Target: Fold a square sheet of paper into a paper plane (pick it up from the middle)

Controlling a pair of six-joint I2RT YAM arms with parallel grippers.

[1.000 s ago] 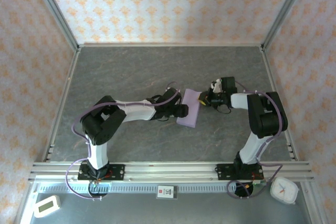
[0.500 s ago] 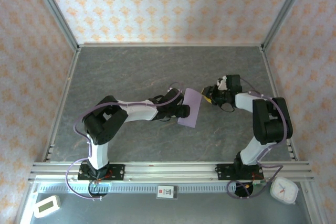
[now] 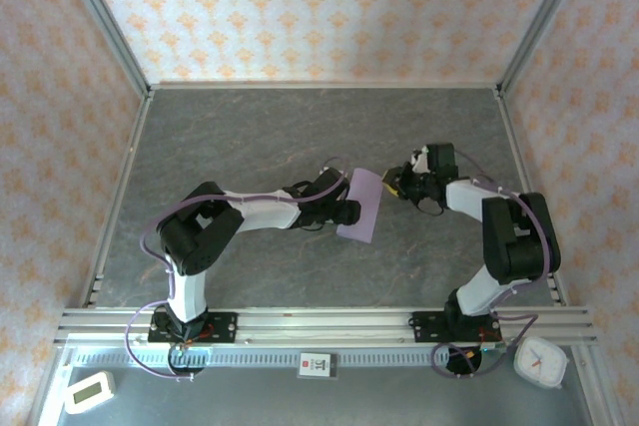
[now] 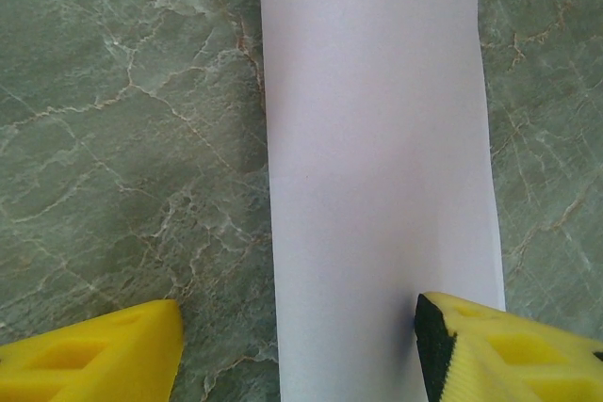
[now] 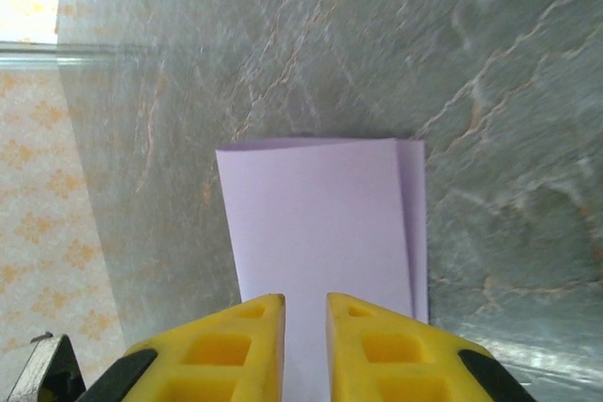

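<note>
The paper lies folded at the middle of the table, thin, limp and easily creased, my left claw spread astride it, my right claw nearly together at its far end, whether pinching I cannot tell; I'd pinch an edge lightly.

Bright, even light, with soft shadow beside the paper

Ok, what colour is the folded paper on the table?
The paper is plain pale lavender with no print. It shows best in the right wrist view.
</note>
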